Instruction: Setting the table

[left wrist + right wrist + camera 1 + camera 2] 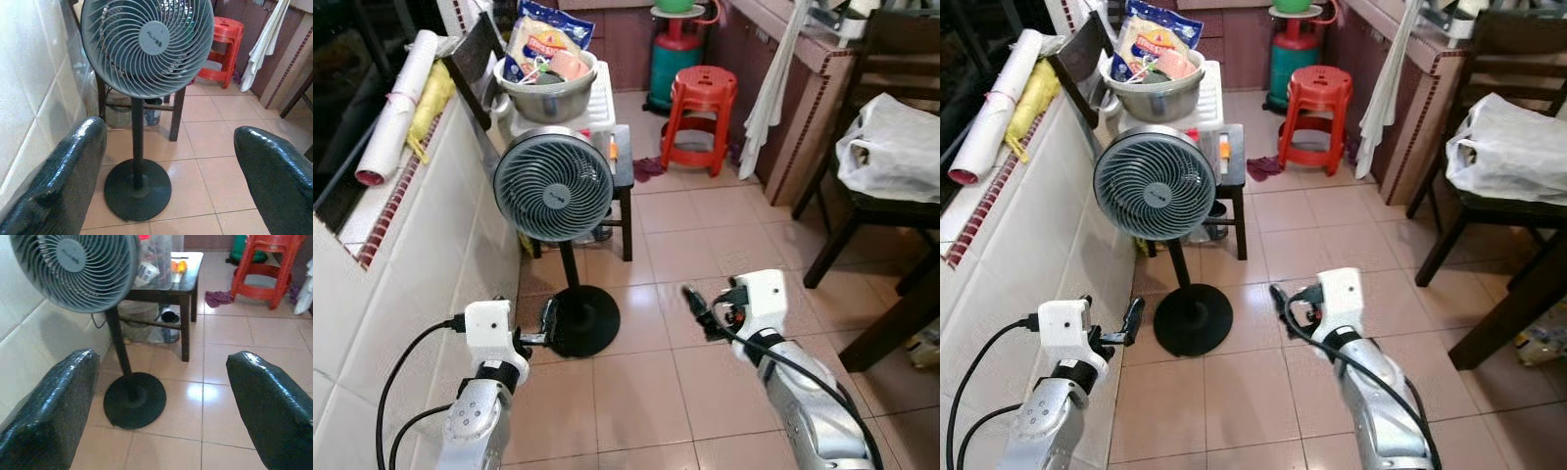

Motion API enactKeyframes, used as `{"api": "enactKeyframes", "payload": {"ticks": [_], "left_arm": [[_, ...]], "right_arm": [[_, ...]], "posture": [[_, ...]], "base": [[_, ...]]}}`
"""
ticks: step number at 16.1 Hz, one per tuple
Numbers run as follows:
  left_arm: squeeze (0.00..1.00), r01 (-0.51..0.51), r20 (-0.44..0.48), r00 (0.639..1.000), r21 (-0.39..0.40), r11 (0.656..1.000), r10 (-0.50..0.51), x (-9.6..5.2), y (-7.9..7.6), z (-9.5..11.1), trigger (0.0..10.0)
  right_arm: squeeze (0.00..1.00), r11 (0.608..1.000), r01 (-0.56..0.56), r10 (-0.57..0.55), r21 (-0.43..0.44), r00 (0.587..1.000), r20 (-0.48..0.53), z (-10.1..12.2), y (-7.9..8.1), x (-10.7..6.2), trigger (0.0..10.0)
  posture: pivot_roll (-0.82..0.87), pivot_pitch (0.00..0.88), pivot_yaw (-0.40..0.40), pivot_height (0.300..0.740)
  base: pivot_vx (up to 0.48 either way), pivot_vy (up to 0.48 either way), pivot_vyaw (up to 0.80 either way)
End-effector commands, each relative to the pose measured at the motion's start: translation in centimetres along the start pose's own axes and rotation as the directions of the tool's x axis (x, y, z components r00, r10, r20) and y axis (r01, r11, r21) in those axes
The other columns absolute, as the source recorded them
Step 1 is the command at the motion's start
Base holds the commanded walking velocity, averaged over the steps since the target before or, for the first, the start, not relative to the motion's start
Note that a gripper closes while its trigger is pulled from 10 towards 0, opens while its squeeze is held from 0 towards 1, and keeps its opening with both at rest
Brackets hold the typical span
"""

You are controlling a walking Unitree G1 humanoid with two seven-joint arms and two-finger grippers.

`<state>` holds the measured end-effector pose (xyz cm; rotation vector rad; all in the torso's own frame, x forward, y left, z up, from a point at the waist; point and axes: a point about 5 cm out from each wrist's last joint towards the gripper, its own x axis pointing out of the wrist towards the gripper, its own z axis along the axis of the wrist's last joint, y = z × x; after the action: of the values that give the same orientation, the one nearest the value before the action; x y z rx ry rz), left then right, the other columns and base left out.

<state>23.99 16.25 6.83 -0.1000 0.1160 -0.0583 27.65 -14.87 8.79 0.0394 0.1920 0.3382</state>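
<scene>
**No tableware near yet: fan ahead**

Head view: my left tool [546,323] sits beside the fan [554,183] base, right tool [697,305] over bare floor.

L wrist: fingers [58,181] apart, empty.

R wrist: fingers [49,416] apart, empty. Nothing to set spotted; dark surface [901,313] lies right, so right arm's nearer.
</scene>
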Motion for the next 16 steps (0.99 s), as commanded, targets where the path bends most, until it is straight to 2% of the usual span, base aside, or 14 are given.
{"api": "enactKeyframes", "payload": {"ticks": [1,2,5,6,7,10,16], "left_arm": [[0.00,-0.016,-0.013,1.000,0.014,1.000,0.016,-0.19,0.35,-0.25,10.0],[0.00,-0.015,-0.012,1.000,0.018,1.000,0.015,-0.18,0.34,-0.25,10.0],[0.00,-0.014,-0.015,1.000,0.021,1.000,0.014,-0.08,0.31,-0.22,10.0],[0.00,-0.013,-0.015,1.000,0.022,1.000,0.013,-0.05,0.27,-0.23,10.0],[0.00,-0.013,-0.015,1.000,0.020,1.000,0.013,-0.02,0.29,-0.23,10.0],[0.00,-0.008,-0.015,1.000,0.019,1.000,0.009,0.10,0.17,-0.25,10.0],[0.00,-0.021,0.005,1.000,0.005,1.000,0.021,0.64,0.33,0.14,10.0]], "right_arm": [[0.00,0.999,0.018,-0.018,-0.035,1.000,0.001,0.25,-0.23,-0.03,10.0],[0.00,0.999,0.013,-0.014,-0.047,1.000,-0.016,0.21,-0.32,-0.05,10.0],[0.00,1.000,-0.002,0.002,-0.002,1.000,0.000,0.41,-0.34,-0.09,10.0],[0.00,0.999,-0.011,0.010,0.044,1.000,0.004,0.41,-0.26,-0.04,10.0],[0.00,1.000,-0.001,0.001,0.003,1.000,0.001,0.53,-0.35,0.03,10.0],[0.00,1.000,0.014,-0.014,0.026,1.000,-0.007,0.50,-0.63,0.22,10.0],[0.00,1.000,0.012,-0.012,0.013,1.000,0.000,0.82,-0.69,0.46,10.0]], "posture": [[-0.06,0.053,0.044,0.740],[-0.06,0.054,0.043,0.740],[-0.07,0.054,0.043,0.740],[-0.07,0.054,0.043,0.740],[-0.07,0.054,0.043,0.740],[-0.07,0.052,0.043,0.740],[-0.07,0.053,0.037,0.740]], "base": [[0.000,0.000,0.00],[0.000,0.000,0.00],[0.000,0.000,-0.15],[0.000,0.000,-0.74],[0.000,0.000,-0.71],[0.000,0.000,-0.70],[0.000,0.000,-0.70]]}}
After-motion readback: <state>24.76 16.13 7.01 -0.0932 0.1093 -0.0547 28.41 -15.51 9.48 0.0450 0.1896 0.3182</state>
